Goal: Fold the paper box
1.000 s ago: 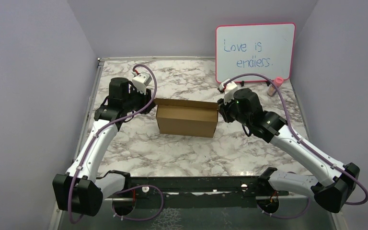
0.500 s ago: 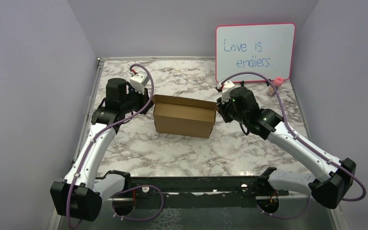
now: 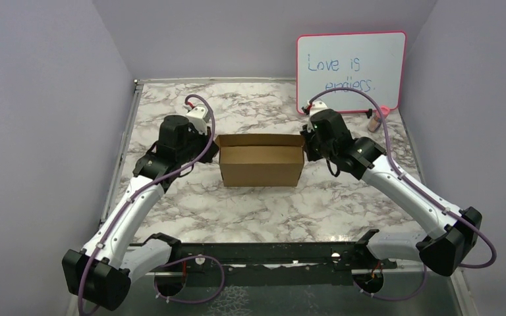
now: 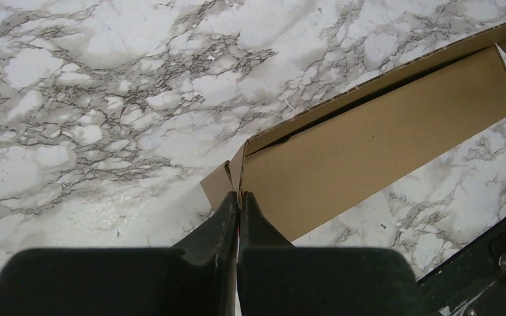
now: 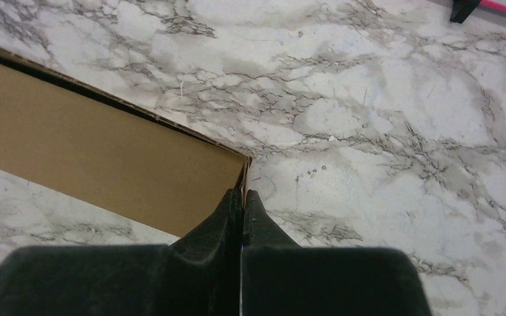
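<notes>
The paper box (image 3: 261, 166) is plain brown cardboard, standing open-topped on the marble table at the centre. My left gripper (image 3: 215, 147) is at its left end. In the left wrist view the fingers are shut on the thin upright edge of the end wall (image 4: 238, 195), with the long side of the box (image 4: 369, 138) running away to the right. My right gripper (image 3: 305, 143) is at the box's right end. In the right wrist view it is pinched shut on that end wall's top corner (image 5: 242, 192), the box side (image 5: 99, 155) stretching left.
A pink-framed whiteboard (image 3: 350, 71) with handwriting leans on the back wall at the right. A small pink-capped bottle (image 3: 374, 121) stands below it, just behind the right arm. Grey walls close both sides, and a black rail (image 3: 270, 253) runs along the near edge.
Both grippers have closed onto the box's end walls. The box has shifted slightly right and turned square to the table, and both arms have moved with it.
</notes>
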Controlling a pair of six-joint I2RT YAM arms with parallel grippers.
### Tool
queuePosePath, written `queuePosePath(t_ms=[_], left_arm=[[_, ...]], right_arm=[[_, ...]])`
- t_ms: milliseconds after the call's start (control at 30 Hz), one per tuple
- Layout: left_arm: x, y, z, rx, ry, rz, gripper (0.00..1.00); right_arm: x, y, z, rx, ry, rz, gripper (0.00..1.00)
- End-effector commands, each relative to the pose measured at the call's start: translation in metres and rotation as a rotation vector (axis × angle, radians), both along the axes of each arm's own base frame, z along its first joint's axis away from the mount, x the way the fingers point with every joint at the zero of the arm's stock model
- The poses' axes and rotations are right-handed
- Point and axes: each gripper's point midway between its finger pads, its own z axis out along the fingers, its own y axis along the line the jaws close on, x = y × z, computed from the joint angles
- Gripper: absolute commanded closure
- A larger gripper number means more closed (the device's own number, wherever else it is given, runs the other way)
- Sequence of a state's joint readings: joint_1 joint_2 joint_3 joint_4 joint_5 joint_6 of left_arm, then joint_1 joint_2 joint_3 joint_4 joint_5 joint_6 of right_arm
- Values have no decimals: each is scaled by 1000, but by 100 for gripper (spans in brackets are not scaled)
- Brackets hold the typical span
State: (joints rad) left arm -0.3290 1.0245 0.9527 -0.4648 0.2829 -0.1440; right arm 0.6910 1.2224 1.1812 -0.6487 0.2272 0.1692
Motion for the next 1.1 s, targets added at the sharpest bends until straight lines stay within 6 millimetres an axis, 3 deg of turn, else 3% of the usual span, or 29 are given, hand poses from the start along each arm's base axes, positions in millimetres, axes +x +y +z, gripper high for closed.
queuePosePath(t_ms=[0, 367, 567, 1067], left_arm=[[-6, -17, -3, -51, 54, 80, 100], [-7, -31, -14, -89, 72, 168, 100], [-12, -40, -19, -121, 84, 168, 100], [-12, -40, -26, -79, 59, 204, 100]], right_arm=[[0, 6, -1, 73, 68, -111, 99], [3, -2, -4, 150, 79, -285, 99], [2, -1, -15, 146, 98, -294, 99], [-4, -8, -31, 136, 58, -324, 99]])
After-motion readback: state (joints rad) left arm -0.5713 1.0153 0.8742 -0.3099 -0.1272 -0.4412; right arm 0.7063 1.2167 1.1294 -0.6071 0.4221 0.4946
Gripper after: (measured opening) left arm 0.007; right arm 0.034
